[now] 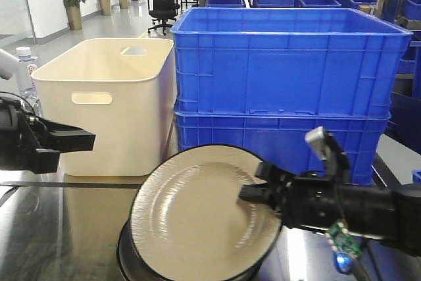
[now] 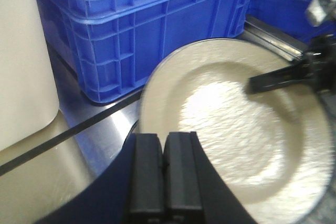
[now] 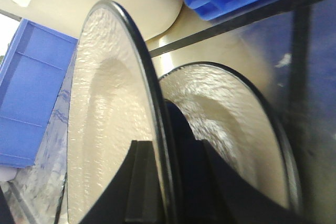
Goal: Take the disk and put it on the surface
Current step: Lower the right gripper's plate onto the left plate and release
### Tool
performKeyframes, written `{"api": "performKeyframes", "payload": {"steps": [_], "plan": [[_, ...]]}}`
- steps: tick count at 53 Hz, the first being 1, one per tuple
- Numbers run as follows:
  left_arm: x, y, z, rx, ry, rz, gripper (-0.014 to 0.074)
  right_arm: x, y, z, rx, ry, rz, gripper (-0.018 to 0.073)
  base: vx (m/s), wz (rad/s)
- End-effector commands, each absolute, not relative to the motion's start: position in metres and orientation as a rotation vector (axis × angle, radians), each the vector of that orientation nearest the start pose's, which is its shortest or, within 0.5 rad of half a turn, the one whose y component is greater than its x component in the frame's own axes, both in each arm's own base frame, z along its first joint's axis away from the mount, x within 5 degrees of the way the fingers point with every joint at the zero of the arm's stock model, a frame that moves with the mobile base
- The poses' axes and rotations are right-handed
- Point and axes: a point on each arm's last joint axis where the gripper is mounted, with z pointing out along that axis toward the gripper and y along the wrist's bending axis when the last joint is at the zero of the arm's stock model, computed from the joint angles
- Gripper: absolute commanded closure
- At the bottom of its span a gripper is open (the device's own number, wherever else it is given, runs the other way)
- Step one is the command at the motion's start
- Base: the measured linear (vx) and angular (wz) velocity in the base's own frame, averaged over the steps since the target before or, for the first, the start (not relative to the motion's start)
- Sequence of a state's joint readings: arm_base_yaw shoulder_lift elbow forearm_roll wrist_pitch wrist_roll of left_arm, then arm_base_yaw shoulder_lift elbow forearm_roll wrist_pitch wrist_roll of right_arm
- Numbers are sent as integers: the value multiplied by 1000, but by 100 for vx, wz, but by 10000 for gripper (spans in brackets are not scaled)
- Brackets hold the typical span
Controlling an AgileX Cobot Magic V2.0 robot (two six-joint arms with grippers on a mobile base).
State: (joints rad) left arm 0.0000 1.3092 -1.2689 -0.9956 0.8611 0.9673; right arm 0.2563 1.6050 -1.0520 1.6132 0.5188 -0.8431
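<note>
The right gripper (image 1: 255,187) pinches the rim of the plate (image 1: 191,222), which is tilted up just in front of the blue crates (image 1: 283,64) over a second plate (image 3: 226,119). It looks stiff, glazed, probably slippery and breakable, so a firm rim grip suits. The left gripper (image 1: 72,141), well left of the crates, is pressed together and empty.

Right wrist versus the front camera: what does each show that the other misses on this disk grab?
Right wrist only: the cream face of a second plate beneath the held disk. Front only: the left gripper off to the side, clear of the disk, and a water bottle. Both: the right gripper clamped on the tilted disk's rim, the cream bin, blue crates, the steel surface.
</note>
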Motion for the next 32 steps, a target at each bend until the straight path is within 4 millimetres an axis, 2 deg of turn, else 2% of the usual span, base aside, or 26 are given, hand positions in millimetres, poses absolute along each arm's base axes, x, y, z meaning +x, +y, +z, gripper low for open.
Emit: {"api": "performKeyframes", "payload": {"steps": [1, 8, 14, 32], "plan": [[267, -58, 425, 532, 1859, -616, 604, 337, 148, 309, 179, 2005, 1241, 565, 0, 0], [267, -58, 425, 526, 1863, -620, 604, 344, 159, 304, 135, 2015, 1181, 547, 0, 0], [267, -58, 425, 527, 1863, -620, 604, 345, 162, 299, 48, 2032, 1095, 488, 0, 0], [267, -58, 424, 529, 1865, -620, 604, 343, 162, 291, -205, 2069, 901, 136, 0, 0]]}}
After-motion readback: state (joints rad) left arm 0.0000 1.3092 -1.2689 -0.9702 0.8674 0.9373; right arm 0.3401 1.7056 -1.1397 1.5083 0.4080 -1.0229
